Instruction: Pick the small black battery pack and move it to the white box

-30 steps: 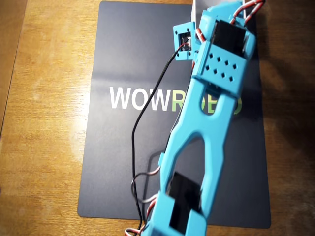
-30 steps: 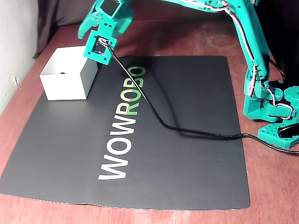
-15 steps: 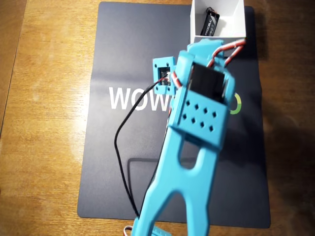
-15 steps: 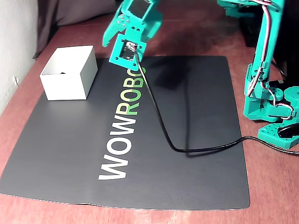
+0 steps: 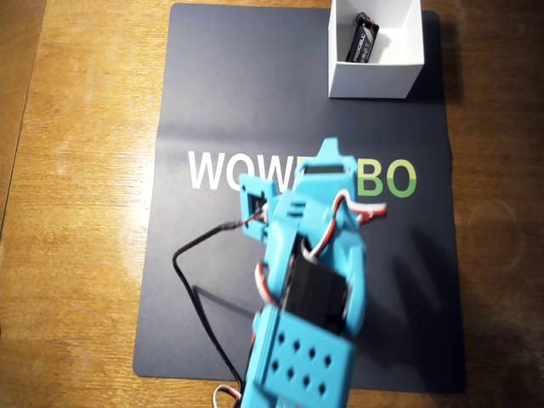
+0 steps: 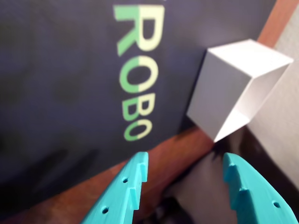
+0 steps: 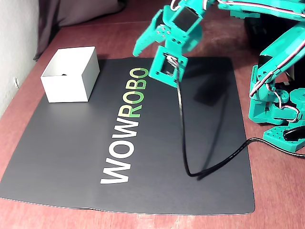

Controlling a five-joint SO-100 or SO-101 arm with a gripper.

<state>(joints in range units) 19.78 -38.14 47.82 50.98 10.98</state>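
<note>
Now that your arm has swung back off the white box (image 5: 374, 78) and out over the middle of the black mat (image 7: 71, 157), look at what it left behind: the small black battery pack (image 5: 364, 42) lies inside the box, clear in the overhead view. Your gripper (image 6: 184, 170) is spread wide with nothing between the jaws; the wrist view shows mat and box beyond them. A second ago you were right at the box, so I'd call the drop done and this the retreat — just watch that black cable (image 7: 183, 138) trailing across the mat
</note>
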